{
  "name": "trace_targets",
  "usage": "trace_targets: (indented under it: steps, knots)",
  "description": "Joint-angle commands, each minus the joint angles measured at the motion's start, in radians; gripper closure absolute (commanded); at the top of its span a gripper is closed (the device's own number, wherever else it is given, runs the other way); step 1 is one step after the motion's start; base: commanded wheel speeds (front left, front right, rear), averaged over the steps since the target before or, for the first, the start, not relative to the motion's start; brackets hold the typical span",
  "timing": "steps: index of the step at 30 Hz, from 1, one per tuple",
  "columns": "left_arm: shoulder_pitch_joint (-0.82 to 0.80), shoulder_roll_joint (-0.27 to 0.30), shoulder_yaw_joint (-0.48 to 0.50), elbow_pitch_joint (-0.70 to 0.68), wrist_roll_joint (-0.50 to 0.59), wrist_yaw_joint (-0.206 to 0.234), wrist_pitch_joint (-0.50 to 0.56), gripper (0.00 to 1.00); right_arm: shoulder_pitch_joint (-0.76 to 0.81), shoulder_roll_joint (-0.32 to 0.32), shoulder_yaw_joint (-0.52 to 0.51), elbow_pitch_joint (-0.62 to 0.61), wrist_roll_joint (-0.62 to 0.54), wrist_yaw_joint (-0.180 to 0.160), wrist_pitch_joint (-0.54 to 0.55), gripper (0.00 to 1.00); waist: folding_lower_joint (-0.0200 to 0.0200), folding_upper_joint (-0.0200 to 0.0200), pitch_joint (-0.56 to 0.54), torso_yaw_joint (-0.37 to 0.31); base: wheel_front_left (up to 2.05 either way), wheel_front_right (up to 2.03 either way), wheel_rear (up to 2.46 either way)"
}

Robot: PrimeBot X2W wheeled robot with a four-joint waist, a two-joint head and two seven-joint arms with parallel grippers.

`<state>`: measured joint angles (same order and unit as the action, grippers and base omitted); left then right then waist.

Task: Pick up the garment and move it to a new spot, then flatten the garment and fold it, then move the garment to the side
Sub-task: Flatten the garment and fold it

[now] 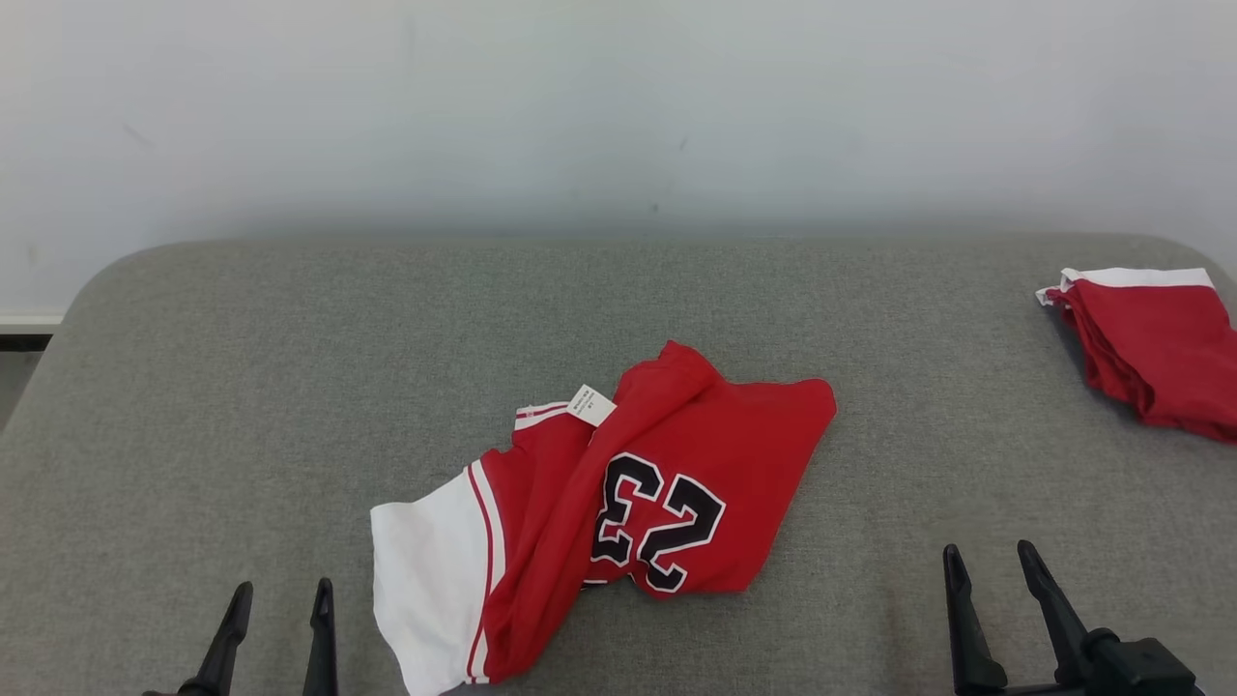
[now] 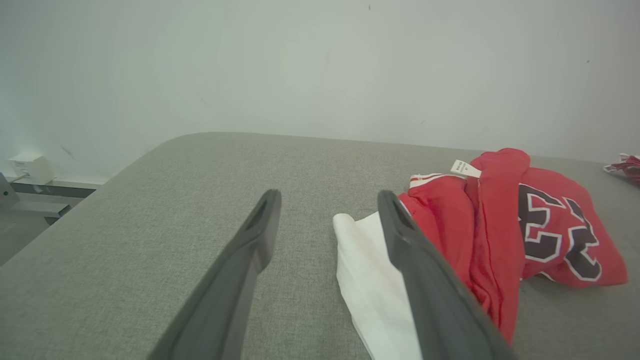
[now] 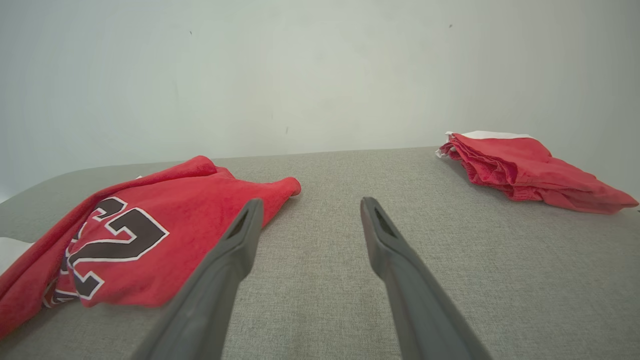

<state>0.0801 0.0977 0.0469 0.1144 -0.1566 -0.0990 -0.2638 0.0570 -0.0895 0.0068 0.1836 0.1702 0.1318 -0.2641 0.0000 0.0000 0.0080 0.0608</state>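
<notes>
The garment is a crumpled red piece with a white band, a black "23" and a small white tag, lying in the middle of the grey padded table. My left gripper stands open at the lower left, just left of the white band, holding nothing. My right gripper stands open at the lower right, well clear of the cloth. The left wrist view has the garment to the right of the open left gripper. The right wrist view has the garment left of the open right gripper.
A second red garment with white trim lies folded at the table's far right edge, seen also in the right wrist view as a folded red pile. A pale wall rises behind the table. A white box sits by the wall at left.
</notes>
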Motion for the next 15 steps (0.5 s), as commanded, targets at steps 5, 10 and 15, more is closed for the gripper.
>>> trace_targets:
  steps: [5,10,15]
  knots:
    - [-0.023,-0.012,0.007,0.017,0.018,-0.014,0.0,0.0,-0.023,-0.021,0.027,0.016,-0.002,-0.003,0.0,0.0,0.0,0.0,0.007,0.015,0.0,0.0,0.0]
    - [-0.053,-0.022,-0.001,0.029,0.022,-0.023,0.0,0.0,-0.115,-0.077,0.091,0.061,0.011,-0.003,0.0,0.0,0.0,0.0,0.032,0.039,0.0,0.0,0.0]
    - [-0.08,-0.033,-0.021,0.039,0.013,-0.029,0.0,0.0,-0.288,-0.151,0.199,0.174,0.039,-0.003,0.019,0.0,0.0,0.0,0.062,0.081,0.0,0.0,0.0]
